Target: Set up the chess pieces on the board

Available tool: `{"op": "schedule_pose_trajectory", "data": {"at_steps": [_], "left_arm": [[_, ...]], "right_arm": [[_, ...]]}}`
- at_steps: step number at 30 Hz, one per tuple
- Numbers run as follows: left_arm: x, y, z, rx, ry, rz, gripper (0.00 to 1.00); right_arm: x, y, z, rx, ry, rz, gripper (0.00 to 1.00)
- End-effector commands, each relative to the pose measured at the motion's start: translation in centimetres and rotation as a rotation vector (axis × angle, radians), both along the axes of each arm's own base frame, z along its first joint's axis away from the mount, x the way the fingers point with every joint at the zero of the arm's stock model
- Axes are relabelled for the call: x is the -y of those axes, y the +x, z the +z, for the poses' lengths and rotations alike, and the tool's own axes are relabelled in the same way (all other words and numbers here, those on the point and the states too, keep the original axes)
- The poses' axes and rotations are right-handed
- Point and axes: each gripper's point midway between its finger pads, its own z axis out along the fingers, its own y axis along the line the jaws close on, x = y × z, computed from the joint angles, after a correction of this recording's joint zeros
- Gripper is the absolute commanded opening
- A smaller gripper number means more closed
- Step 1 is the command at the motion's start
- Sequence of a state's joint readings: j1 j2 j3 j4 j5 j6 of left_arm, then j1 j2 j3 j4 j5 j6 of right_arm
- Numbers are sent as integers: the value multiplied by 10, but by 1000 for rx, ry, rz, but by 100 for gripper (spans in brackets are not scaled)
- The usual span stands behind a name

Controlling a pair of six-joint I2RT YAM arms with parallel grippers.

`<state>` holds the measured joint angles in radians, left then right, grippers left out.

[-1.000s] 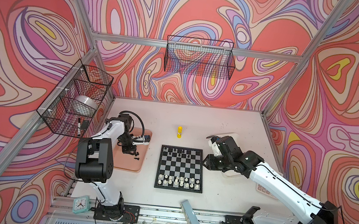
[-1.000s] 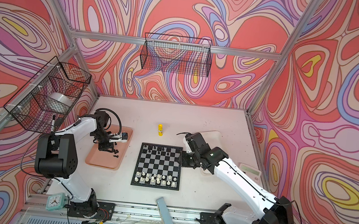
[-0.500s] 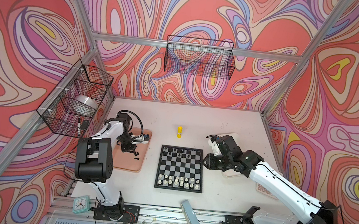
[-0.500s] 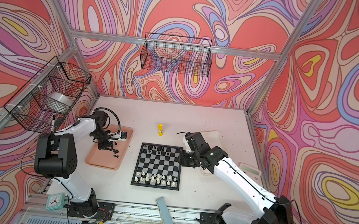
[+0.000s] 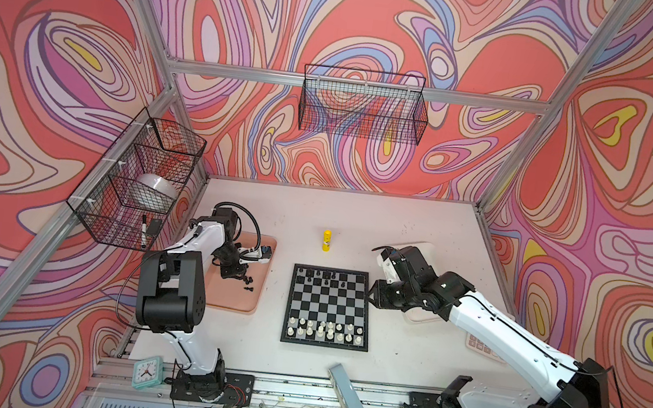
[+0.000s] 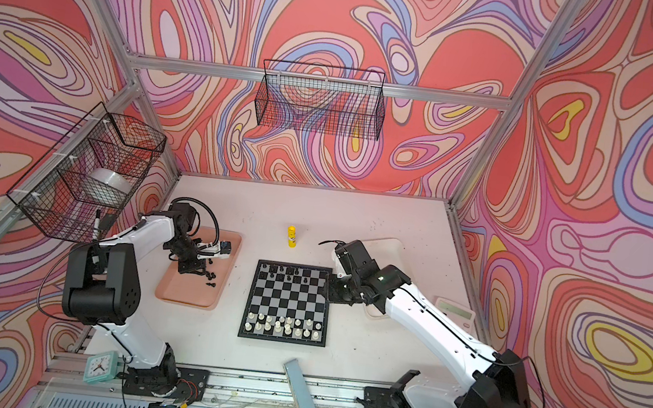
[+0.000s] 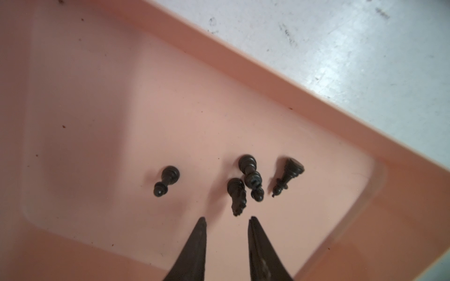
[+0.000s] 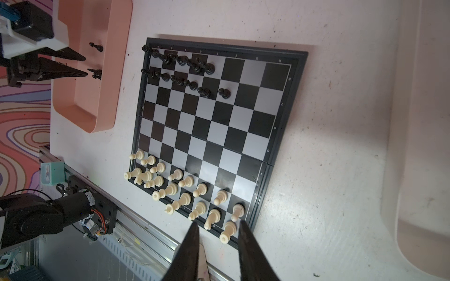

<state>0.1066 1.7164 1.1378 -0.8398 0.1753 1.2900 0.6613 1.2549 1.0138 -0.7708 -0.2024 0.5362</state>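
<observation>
Where the left wall carries its black wire basket (image 5: 139,183), I can make out a pale round object (image 5: 155,189) inside, too meshed over for me to name. Just right of it, my left gripper (image 7: 227,219) hangs over the shallow salmon-pink plastic tray (image 5: 230,303). Its tapered black fingers (image 7: 194,248) are parted with nothing between them. On the tray floor ahead of those tips lie the loose small black plastic chess pieces (image 7: 250,175). One pawn (image 7: 166,181) sits off by itself, and the others are bunched together, tipped on their sides. What I read as a knight (image 7: 236,195) lies just ahead of the gap between the tips, touching neither as far as I can see.

Further right, a yellow glue stick (image 5: 326,240) stands upright on the pale tabletop (image 5: 274,207), toward the back. In front of it the square black-and-silver checked chessboard (image 5: 328,301) lies flat, beside the pink tray but apart from it. More black pieces (image 8: 209,68) stand on its two far rows, crowded toward the pink-tray side. The cream-white plastic chess pieces (image 5: 321,330) line its two near rows.

My right gripper (image 8: 217,222) sits just off the chessboard's right edge, its fingers spread and empty. Under that arm lies a white rectangular tray (image 5: 428,248), and past it a pale calculator (image 6: 455,309).
</observation>
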Motion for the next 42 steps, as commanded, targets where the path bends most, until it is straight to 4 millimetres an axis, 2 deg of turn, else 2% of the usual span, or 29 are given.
{"op": "schedule_pose_trajectory", "data": {"at_steps": [1,22,30,36,40,42], "left_arm": [[2,-4,-4,-23,-19,-27,31],[8,-2,-11,-42,-1,-57,27],[5,-3,-11,-34,19,-63,10],[6,-2,-7,-19,16,-60,8],[4,-3,-7,-14,25,-57,0],[3,-4,-6,-12,32,-55,0]], "right_arm": [[-1,6,6,23,6,-4,28],[-1,7,-2,14,-10,-1,28],[-1,6,-4,12,-13,-1,28],[-1,6,-5,13,-13,0,28],[-1,6,-6,11,-12,0,28],[-1,6,-7,10,-12,1,28]]}}
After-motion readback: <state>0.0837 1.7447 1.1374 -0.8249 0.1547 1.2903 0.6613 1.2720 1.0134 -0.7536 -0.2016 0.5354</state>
